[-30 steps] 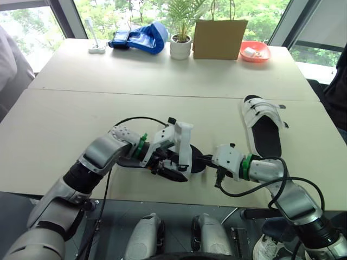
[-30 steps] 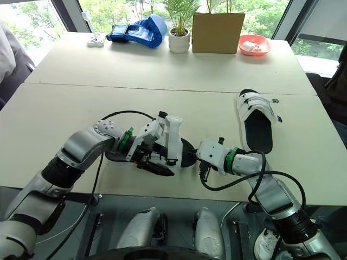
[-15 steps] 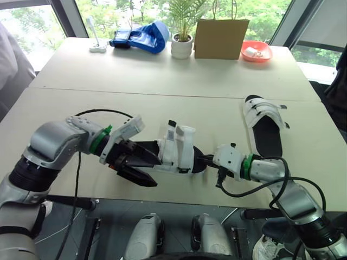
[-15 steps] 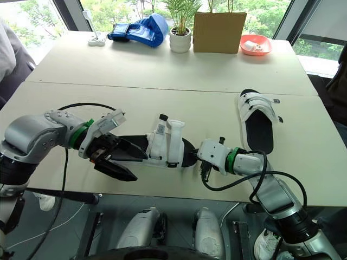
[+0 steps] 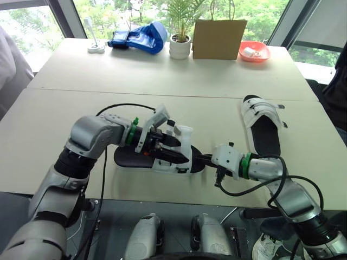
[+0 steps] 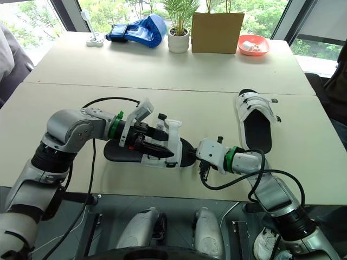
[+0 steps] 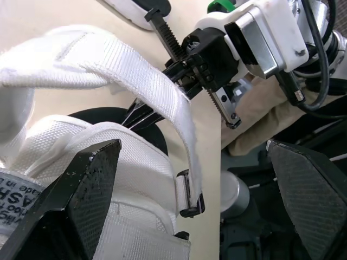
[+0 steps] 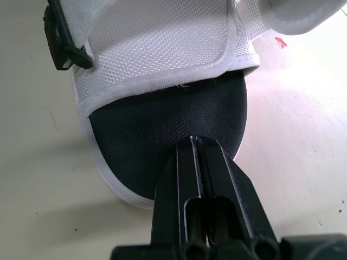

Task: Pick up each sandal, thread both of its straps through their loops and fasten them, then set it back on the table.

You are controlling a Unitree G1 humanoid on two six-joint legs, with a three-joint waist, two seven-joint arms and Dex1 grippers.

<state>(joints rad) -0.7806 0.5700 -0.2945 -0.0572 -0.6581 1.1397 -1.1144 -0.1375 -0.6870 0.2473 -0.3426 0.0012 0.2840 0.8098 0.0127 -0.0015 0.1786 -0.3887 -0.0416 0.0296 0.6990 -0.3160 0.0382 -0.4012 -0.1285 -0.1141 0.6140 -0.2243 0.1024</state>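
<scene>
My left gripper (image 5: 171, 149), spread wide, straddles the sandal's (image 5: 127, 158) loose strap (image 7: 157, 92); my right gripper (image 5: 201, 160), closed, pins its toe (image 8: 162, 124).

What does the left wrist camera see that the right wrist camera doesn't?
Left wrist view: the left gripper, black fingers spread wide, plus the right gripper with its white body and cable. Right wrist view: the rounded toe edge of the sandal and a small red mark on the table. Both: the sandal's white mesh, its black insole, and the right gripper shut at the toe.
</scene>
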